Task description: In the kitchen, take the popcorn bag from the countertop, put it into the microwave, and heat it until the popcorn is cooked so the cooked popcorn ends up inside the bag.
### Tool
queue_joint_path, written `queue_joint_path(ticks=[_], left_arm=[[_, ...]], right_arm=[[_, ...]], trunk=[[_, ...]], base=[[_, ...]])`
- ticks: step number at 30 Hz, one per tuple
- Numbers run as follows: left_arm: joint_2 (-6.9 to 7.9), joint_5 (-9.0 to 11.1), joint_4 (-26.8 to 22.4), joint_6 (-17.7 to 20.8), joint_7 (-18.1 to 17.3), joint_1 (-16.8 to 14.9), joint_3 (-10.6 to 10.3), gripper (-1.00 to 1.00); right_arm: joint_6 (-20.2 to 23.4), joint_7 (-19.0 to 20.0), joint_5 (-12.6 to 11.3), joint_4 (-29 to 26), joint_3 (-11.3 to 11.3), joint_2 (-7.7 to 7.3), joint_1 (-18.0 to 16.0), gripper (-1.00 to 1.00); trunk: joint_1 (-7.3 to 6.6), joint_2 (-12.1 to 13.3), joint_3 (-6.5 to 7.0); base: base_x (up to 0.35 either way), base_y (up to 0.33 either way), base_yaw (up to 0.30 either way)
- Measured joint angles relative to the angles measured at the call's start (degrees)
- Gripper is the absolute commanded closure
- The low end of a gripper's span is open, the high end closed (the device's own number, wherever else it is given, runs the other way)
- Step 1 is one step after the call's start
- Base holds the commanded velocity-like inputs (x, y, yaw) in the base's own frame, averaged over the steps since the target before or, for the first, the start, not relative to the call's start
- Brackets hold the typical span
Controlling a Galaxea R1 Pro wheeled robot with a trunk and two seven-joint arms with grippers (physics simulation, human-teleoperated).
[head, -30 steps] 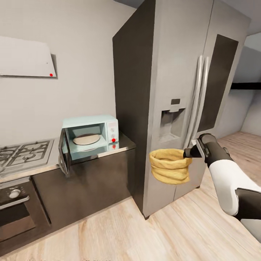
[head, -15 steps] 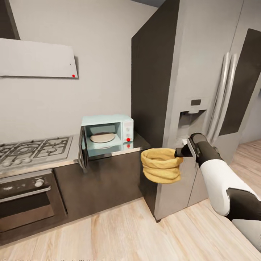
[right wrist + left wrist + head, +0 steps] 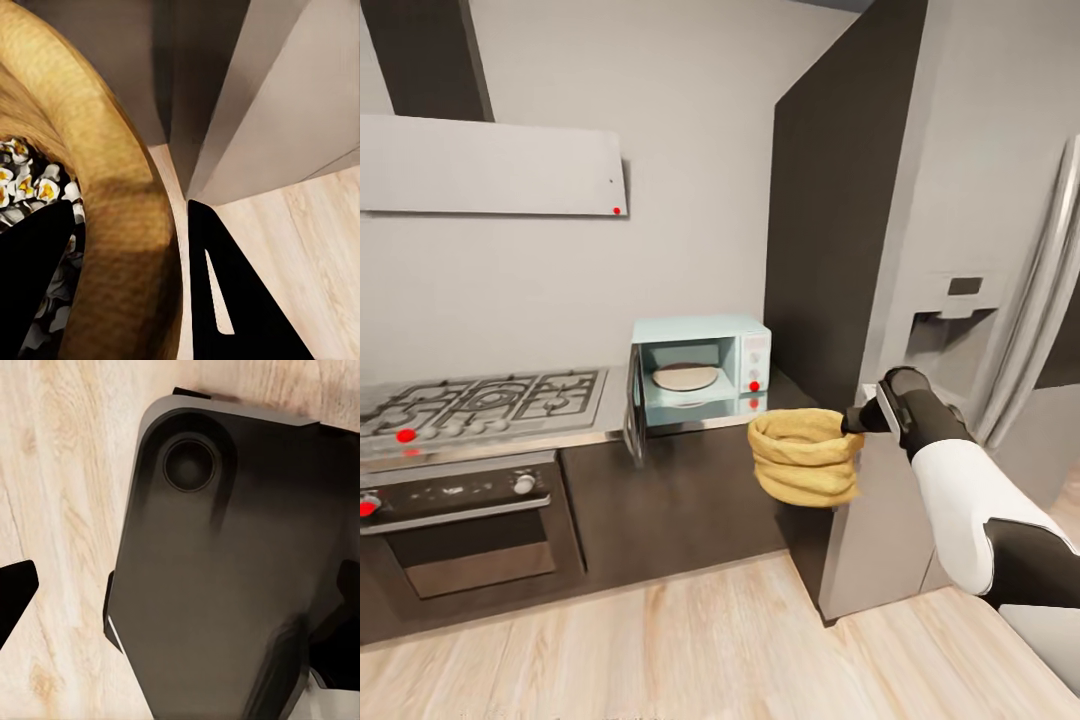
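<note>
Our right pincer grips the popcorn bag by its rim, aloft before the fridge, right of the open microwave on the surface. Our left pincer is mostly cropped; we cannot tell its state

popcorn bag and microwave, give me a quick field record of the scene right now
popcorn bag: held in the air by its rim, upright, in front of the fridge
contents: pale kernels visible inside
right pincer: shut on the bag's rim
microwave: on the countertop, door open, round plate inside, no bag in it
left pincer: open or shut unclear
</note>
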Motion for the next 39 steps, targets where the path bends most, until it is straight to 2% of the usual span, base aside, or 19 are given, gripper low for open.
queue_joint_path(ticks=[23,39], left_arm=[[-0.02,0.00,0.00,0.03,0.00,0.00,0.01,-1.00],[-0.03,0.00,-0.01,0.05,0.01,0.00,0.01,-1.00]], right_arm=[[0.00,0.09,0.04,-0.07,-0.07,-0.25,0.00,1.00],[0.03,0.29,-0.06,-0.11,-0.31,-0.41,0.01,1.00]], trunk=[[0.00,0.00,0.00],[0.00,0.00,0.01]], base=[[0.000,0.000,0.268],[0.000,0.000,0.022]])
